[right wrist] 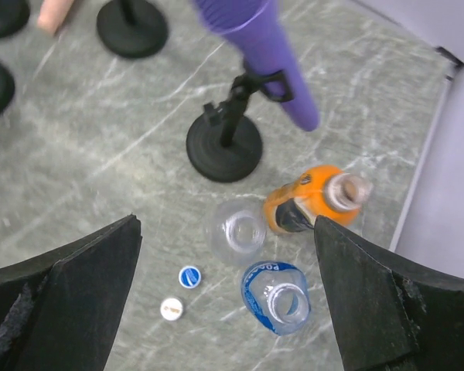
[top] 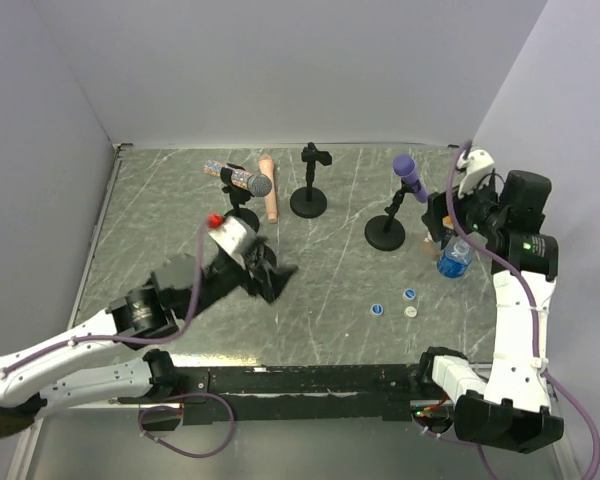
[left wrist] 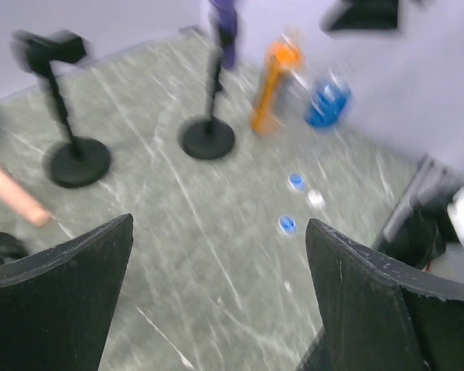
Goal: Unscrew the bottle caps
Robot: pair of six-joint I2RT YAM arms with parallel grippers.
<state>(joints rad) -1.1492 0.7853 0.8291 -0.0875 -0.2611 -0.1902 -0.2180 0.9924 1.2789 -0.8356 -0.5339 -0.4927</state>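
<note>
Three caps lie loose on the table: a blue cap (top: 377, 309), a second blue cap (top: 409, 294) and a whitish cap (top: 411, 311). They also show in the left wrist view, blue (left wrist: 287, 224), blue (left wrist: 296, 181) and whitish (left wrist: 315, 199). The orange bottle (right wrist: 317, 197), clear bottle (right wrist: 238, 230) and blue bottle (right wrist: 282, 297) stand with open mouths. My right gripper (right wrist: 225, 222) is open and empty above them, with one blue cap (right wrist: 189, 276) and the whitish cap (right wrist: 171, 308) beside them. My left gripper (top: 270, 275) is open and empty, left of the caps.
A purple microphone (top: 408, 170) sits in a black stand (top: 385, 232) close to the bottles. An empty stand (top: 309, 200) and a grey microphone (top: 248, 182) with a patterned handle (top: 270, 203) are at the back. The right wall is close behind the bottles.
</note>
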